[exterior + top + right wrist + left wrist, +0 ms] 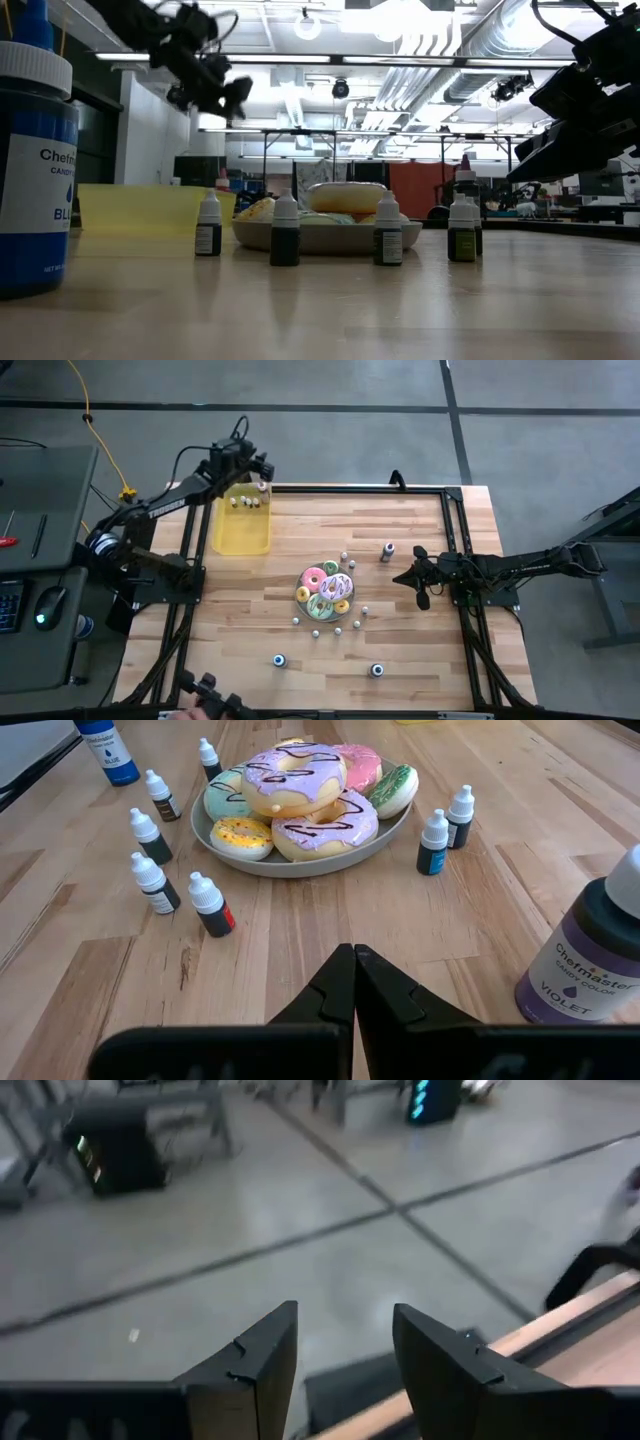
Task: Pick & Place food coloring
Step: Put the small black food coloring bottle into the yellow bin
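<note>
Hovering over the far end of a yellow bin [241,532] at the table's far-left corner, left gripper [262,468] with fingers [262,1365] parted, nothing between them. Inside the bin's far end, about four food coloring bottles [251,503]; roughly eight small ones scattered round a plate of doughnuts [303,597] mid-table, seven doughnuts counted in the right wrist view. Three larger bottles [387,550] apart on the wood, one violet, two blue-capped nearer the front. Right gripper [424,580] waiting right of the plate, fingers [340,990] pressed together, empty.
</note>
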Controlling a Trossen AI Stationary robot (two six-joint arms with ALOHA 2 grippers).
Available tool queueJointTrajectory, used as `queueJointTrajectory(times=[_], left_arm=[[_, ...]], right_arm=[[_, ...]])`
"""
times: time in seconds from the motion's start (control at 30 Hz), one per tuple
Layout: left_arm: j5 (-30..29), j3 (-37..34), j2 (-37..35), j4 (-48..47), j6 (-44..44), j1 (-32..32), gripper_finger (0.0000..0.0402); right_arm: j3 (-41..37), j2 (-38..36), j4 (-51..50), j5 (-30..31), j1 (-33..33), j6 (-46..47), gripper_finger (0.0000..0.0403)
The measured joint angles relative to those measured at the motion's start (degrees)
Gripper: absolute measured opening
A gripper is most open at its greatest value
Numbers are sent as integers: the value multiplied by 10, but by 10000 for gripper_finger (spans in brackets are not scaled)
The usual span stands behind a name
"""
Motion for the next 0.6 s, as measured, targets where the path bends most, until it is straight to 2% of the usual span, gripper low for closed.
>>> queueJointTrajectory(times=[0.1,0.33,0.6], left_arm=[[2,43,-4,-8,24,-19,162],[5,161,-4,-108,86,-85,162],[83,236,-4,-288,175,-172,162]], right_arm=[[0,0,0,0,0,0,0],[0,0,0,0,0,0,0],[0,0,0,0,0,0,0]])
